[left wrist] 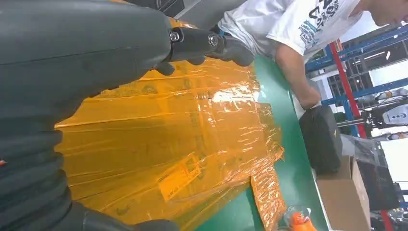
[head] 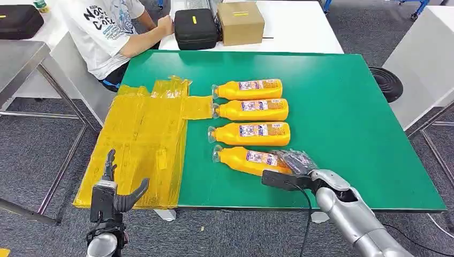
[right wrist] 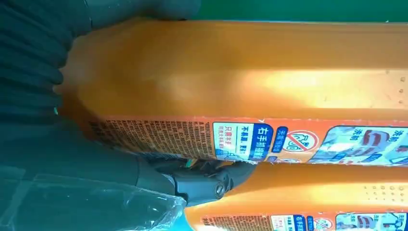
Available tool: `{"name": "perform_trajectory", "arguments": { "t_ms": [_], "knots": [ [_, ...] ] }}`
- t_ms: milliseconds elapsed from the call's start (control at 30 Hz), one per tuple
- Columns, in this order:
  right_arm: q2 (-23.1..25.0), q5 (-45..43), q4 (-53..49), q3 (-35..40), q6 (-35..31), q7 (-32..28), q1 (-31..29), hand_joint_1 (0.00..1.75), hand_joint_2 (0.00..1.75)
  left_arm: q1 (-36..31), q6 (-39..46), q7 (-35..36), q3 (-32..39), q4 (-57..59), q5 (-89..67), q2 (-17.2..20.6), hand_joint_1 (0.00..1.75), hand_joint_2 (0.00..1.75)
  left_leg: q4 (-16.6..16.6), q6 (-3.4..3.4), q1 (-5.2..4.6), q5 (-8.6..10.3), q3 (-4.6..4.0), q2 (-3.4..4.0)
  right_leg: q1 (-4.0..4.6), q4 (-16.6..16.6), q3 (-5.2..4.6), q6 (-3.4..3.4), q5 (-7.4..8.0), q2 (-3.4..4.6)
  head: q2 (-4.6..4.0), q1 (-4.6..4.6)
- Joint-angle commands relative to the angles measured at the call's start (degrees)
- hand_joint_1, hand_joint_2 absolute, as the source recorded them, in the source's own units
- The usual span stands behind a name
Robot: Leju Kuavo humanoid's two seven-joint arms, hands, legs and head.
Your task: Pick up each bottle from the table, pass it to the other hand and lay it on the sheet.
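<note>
I see four orange bottles lying on their sides in a column on the green table, caps pointing toward the yellow plastic sheet that hangs over the table's left edge. My right robot hand is at the base end of the nearest bottle, the one closest to the front edge of the table. In the right wrist view the thumb and the darker fingers lie on opposite sides of that bottle, a fingertip wedged between it and the next bottle, so the hand wraps its base; the bottle seems to rest on the table, tilted slightly out of line with the others. The second bottle, third bottle and far bottle lie parallel, untouched.

My left robot hand is raised over the near part of the sheet, fingers spread and holding nothing. The left wrist view looks along the crinkled sheet.

A person in a white shirt sits at the far left corner, beside a black case and a cardboard box.
</note>
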Motion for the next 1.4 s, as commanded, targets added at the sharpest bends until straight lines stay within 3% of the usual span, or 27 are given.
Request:
{"name": "perform_trajectory", "arguments": {
  "t_ms": [33,400,633,800,833,967,1033,1233,1400],
  "knots": [
    [3.2,-0.5,4.4,-1.7,-1.1,-1.6,-0.2,1.75,1.75,-2.1,0.0,-0.2,-1.0,3.7,0.3,1.3,0.00,1.75,-0.1,-0.01,0.00,-0.01,0.18,0.03,0.03,-0.1,0.18,-0.12,-0.01,-0.02,0.00,0.02],
    [8.8,-6.0,2.4,-8.0,-10.4,-11.6,-0.1,1.75,1.75,-1.6,0.8,-0.5,0.8,1.4,0.4,0.0,0.00,1.75,-0.1,-0.03,0.01,-0.08,0.21,0.15,0.05,0.0,0.19,-0.17,-0.05,0.07,0.00,0.02],
    [15.7,-7.8,-1.8,-12.2,-16.7,-17.7,1.7,1.75,1.75,-2.6,-2.2,-2.6,2.2,0.3,7.8,-0.6,0.00,1.75,0.0,-0.03,0.00,-0.06,0.09,0.19,0.04,0.0,0.04,-0.15,-0.03,0.12,0.00,0.02],
    [18.8,-7.8,-3.8,-14.1,-20.4,-22.3,6.5,1.75,1.75,-2.7,-19.1,-1.3,2.3,0.9,25.3,0.0,0.00,1.75,-0.1,-0.04,0.06,-0.08,0.21,0.06,0.10,0.0,0.20,-0.20,-0.09,-0.02,0.00,0.02],
    [19.9,-7.6,-3.2,-14.1,-20.8,-23.3,7.5,1.75,1.75,-3.6,-25.6,0.2,1.2,2.3,30.2,0.6,0.00,1.75,-0.1,-0.03,0.03,-0.05,0.15,0.03,0.07,0.0,0.15,-0.14,-0.07,-0.04,0.00,0.02],
    [22.5,-6.8,-0.2,-13.3,-22.2,-25.3,8.6,1.75,1.75,-7.7,-31.2,1.3,-1.6,7.2,33.1,0.4,0.00,1.75,-0.1,-0.02,0.04,0.00,0.11,-0.11,0.07,0.0,0.15,-0.12,-0.06,-0.16,0.00,0.04],
    [24.1,-5.7,4.2,-11.4,-22.9,-26.6,7.4,1.75,1.75,-10.8,-37.9,2.8,-5.0,10.7,36.0,0.7,0.00,1.75,-0.1,-0.03,0.02,0.03,0.09,-0.09,0.05,0.0,0.10,-0.14,-0.05,-0.15,0.00,0.02],
    [28.0,-6.6,12.5,-7.9,-23.3,-29.6,4.5,1.75,1.75,-15.2,-40.4,2.6,-10.5,13.3,33.0,0.0,0.00,1.75,-0.1,-0.03,0.04,0.03,0.14,-0.04,0.08,-0.1,0.16,-0.17,-0.02,-0.12,0.00,0.04],
    [28.2,-7.1,10.2,-6.7,-23.0,-28.6,5.5,1.75,1.75,-17.6,-39.3,3.6,-11.7,14.6,32.7,-0.6,0.00,1.75,0.0,-0.02,0.03,0.00,0.08,-0.07,0.07,0.0,0.11,-0.16,-0.07,-0.16,0.00,0.02]
  ]
}}
